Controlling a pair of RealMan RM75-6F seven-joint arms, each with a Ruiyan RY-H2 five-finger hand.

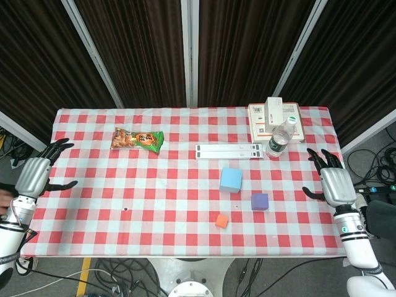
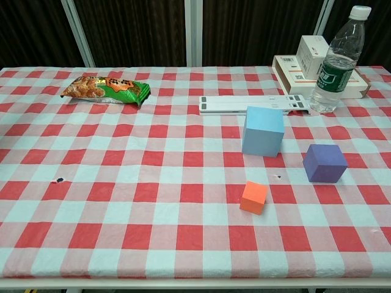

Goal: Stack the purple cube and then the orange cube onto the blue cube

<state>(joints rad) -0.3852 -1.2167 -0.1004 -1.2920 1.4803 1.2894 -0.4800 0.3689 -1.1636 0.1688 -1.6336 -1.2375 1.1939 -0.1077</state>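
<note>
The blue cube (image 1: 231,179) (image 2: 263,130) stands right of the table's middle. The purple cube (image 1: 260,201) (image 2: 324,163) sits on the cloth a little nearer and to the right of it. The small orange cube (image 1: 221,221) (image 2: 253,197) lies nearest the front edge, below the blue one. My left hand (image 1: 38,171) hovers at the table's left edge, fingers spread, holding nothing. My right hand (image 1: 331,178) is at the right edge, fingers apart and empty, well right of the purple cube. Neither hand shows in the chest view.
A water bottle (image 1: 281,137) (image 2: 335,61) stands at the back right beside stacked white boxes (image 1: 276,119) (image 2: 310,64). A flat white bar (image 1: 229,151) (image 2: 253,104) lies behind the blue cube. A snack packet (image 1: 137,139) (image 2: 106,89) lies at the back left on the red-checked tablecloth (image 1: 124,198).
</note>
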